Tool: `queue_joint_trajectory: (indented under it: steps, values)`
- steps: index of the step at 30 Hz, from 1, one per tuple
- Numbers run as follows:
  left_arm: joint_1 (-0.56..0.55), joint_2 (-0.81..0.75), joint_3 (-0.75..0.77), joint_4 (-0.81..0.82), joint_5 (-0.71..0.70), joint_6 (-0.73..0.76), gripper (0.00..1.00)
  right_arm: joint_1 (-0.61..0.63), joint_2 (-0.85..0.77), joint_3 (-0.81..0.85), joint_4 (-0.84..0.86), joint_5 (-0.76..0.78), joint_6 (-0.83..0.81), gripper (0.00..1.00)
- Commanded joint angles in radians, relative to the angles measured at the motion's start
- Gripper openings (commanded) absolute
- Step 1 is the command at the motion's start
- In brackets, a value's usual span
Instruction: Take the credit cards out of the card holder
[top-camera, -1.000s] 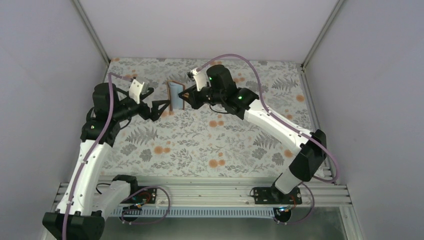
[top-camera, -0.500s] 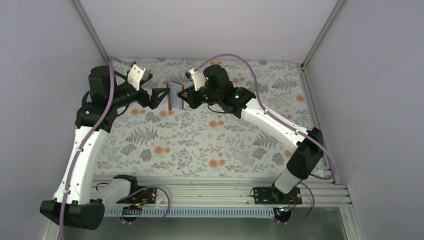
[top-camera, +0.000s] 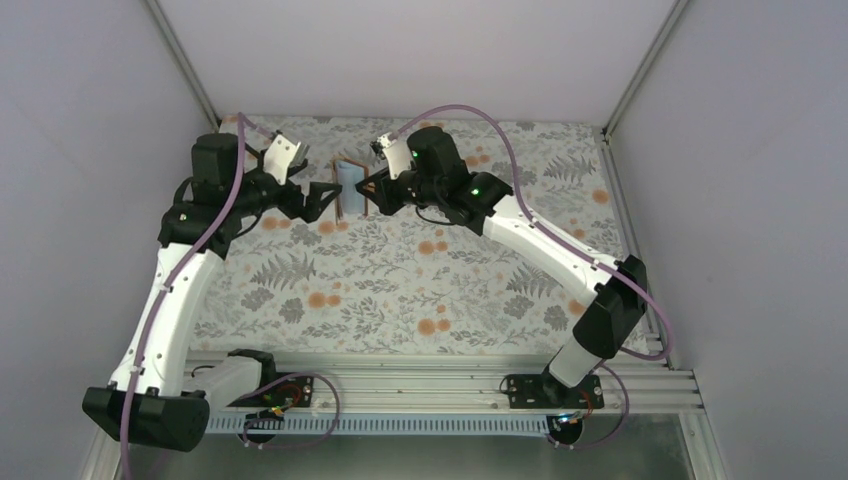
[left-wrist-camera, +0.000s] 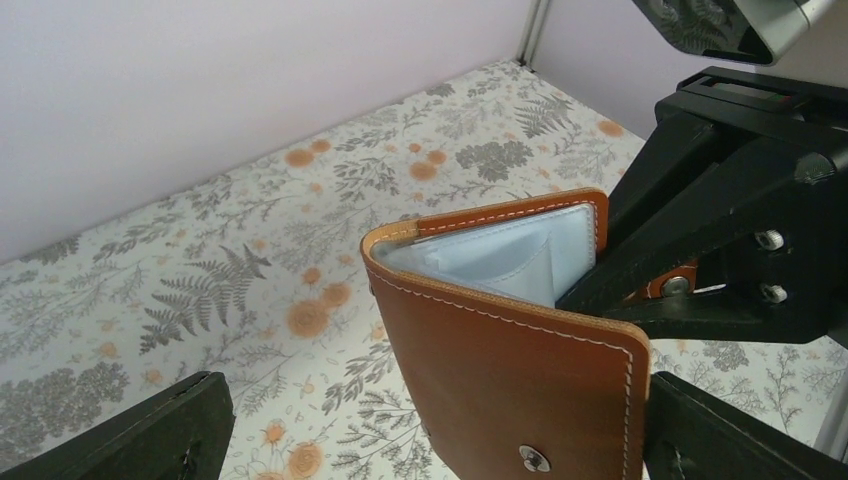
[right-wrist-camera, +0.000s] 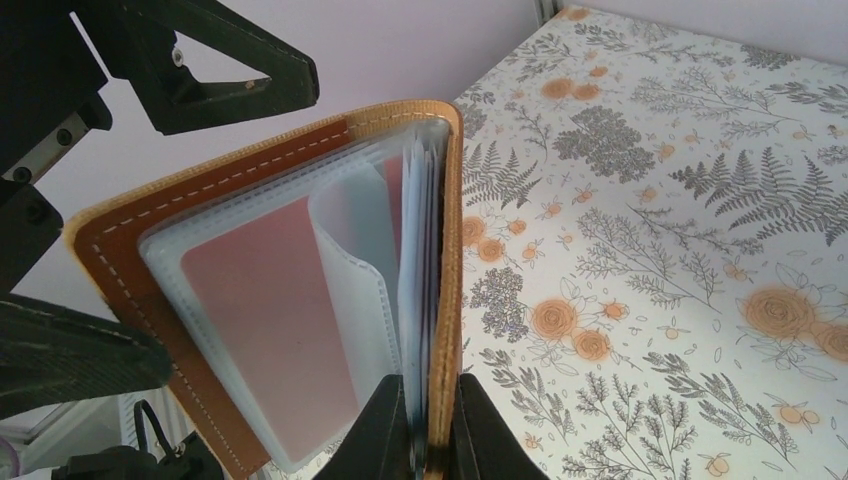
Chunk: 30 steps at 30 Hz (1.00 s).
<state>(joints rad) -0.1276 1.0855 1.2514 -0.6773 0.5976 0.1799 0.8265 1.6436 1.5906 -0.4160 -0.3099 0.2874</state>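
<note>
Here, the right gripper (right-wrist-camera: 428, 420) is squeezed tight on the bottom edge of the card holder (right-wrist-camera: 452, 250). It pinches one brown cover and the clear sleeves (right-wrist-camera: 350, 250) next to it. In the right wrist view the holder stands up from the fingers. Its long side runs from 6 o'clock up to 12 o'clock. It is open like a book, and the inside faces the camera. A red card (right-wrist-camera: 270, 310) sits in a sleeve on the cover at 9 o'clock.

In the top view the right gripper (top-camera: 368, 195) holds the card holder (top-camera: 350, 185) up off the flowery table (top-camera: 400, 290), toward the 12 o'clock end. The left gripper (top-camera: 325, 197) is just at its 9 o'clock side.

In the left wrist view the left gripper (left-wrist-camera: 440, 440) is spread as wide as it goes and holds nothing. The card holder (left-wrist-camera: 500, 370) sits between its fingers. The fold is at 9 o'clock and the open edges point to 3 o'clock. A small metal snap (left-wrist-camera: 535, 458) shows low on the near cover.
</note>
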Motion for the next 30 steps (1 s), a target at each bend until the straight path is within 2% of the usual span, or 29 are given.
queue_joint_trajectory:
  steps: [1, 11, 16, 25, 30]
  values:
    - [0.000, -0.020, -0.007, -0.024, -0.041, 0.020, 1.00, 0.011, -0.013, 0.029, 0.032, -0.035, -0.001, 0.04]
    - [0.005, -0.084, -0.036, -0.039, -0.028, 0.058, 1.00, 0.008, -0.022, 0.029, 0.035, -0.051, -0.014, 0.04]
    - [0.006, -0.077, -0.054, -0.026, -0.117, 0.072, 1.00, 0.007, -0.031, 0.031, 0.034, -0.053, -0.016, 0.04]
    - [-0.001, -0.070, -0.011, -0.033, 0.087, 0.036, 1.00, 0.009, -0.010, 0.036, 0.023, -0.019, 0.003, 0.04]
    - [-0.007, -0.051, -0.006, -0.008, 0.072, -0.008, 1.00, 0.010, 0.000, 0.048, 0.019, -0.021, 0.005, 0.04]
